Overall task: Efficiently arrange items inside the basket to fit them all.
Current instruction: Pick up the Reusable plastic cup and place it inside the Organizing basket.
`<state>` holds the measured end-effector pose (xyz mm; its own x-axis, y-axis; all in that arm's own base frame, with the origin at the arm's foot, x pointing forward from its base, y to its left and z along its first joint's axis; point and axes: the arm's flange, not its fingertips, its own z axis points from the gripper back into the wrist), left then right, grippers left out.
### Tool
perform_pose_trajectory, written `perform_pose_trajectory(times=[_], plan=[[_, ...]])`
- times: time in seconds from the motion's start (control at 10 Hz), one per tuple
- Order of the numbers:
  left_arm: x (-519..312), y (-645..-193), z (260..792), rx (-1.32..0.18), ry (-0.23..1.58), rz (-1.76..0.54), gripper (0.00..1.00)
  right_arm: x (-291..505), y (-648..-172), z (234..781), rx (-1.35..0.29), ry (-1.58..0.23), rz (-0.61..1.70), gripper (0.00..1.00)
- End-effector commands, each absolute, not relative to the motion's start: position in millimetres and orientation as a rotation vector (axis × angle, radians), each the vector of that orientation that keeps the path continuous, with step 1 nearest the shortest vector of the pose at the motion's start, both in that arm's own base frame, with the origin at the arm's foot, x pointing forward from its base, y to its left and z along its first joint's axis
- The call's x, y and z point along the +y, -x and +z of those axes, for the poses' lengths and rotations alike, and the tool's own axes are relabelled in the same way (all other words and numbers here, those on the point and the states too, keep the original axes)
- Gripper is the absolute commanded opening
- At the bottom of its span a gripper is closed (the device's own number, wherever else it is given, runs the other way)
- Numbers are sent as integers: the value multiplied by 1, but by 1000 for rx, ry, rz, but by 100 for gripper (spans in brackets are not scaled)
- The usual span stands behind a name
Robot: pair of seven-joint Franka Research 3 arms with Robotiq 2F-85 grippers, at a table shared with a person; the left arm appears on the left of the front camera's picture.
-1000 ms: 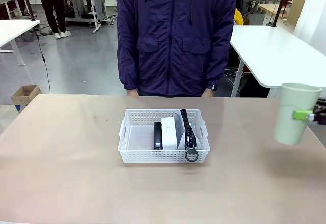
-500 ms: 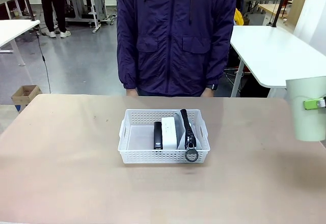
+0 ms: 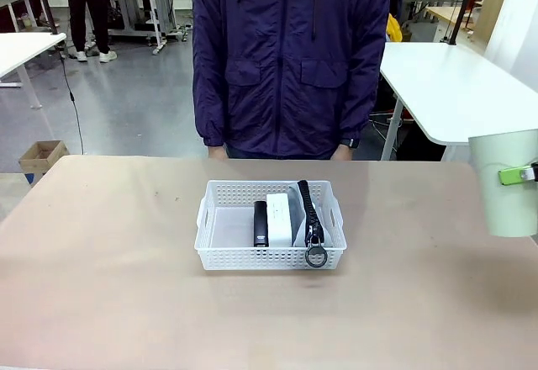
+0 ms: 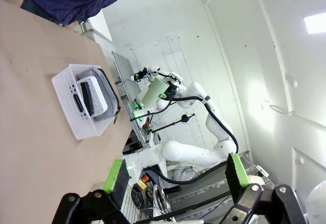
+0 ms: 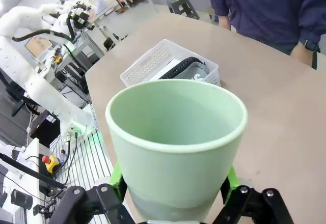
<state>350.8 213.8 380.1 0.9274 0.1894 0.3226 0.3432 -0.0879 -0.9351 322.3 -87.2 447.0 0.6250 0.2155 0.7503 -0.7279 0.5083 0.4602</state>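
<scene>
1. The white basket (image 3: pixel 271 224) sits mid-table, right in front of the person in the dark jacket (image 3: pixel 290 59).
2. Inside the basket: the black stapler (image 3: pixel 261 222) lies left of the small white box (image 3: pixel 279 218), and the grey pouch (image 3: pixel 313 215) takes the right end, with its ring pull (image 3: pixel 316 256) hanging over the near rim.
3. The pale green cup (image 3: pixel 508 182) is up in the air, well right of the basket, clamped between the right gripper (image 5: pixel 173 183) pads.
4. The left gripper (image 4: pixel 175 175) has its fingers spread apart, nothing between them, off to the basket's left.
</scene>
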Motion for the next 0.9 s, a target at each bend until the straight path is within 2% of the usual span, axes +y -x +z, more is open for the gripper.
perform_pose_trajectory(times=[0.0,0.1,0.4,0.6,0.7,0.8], plan=[[211,-348,383,-411,1663,-134,100,-87,-321,448,-686,-859,631,0],[211,-348,383,-411,1663,-134,100,-87,-322,447,-684,-857,625,87],[211,-348,383,-411,1663,-134,100,14,-320,489,-544,-864,677,87],[211,-348,383,-411,1663,-134,100,109,-326,500,-402,-857,480,87],[211,-348,383,-411,1663,-134,100,155,-333,505,-407,-893,365,87],[211,-348,383,-411,1663,-134,100,201,-336,508,-421,-876,346,87]])
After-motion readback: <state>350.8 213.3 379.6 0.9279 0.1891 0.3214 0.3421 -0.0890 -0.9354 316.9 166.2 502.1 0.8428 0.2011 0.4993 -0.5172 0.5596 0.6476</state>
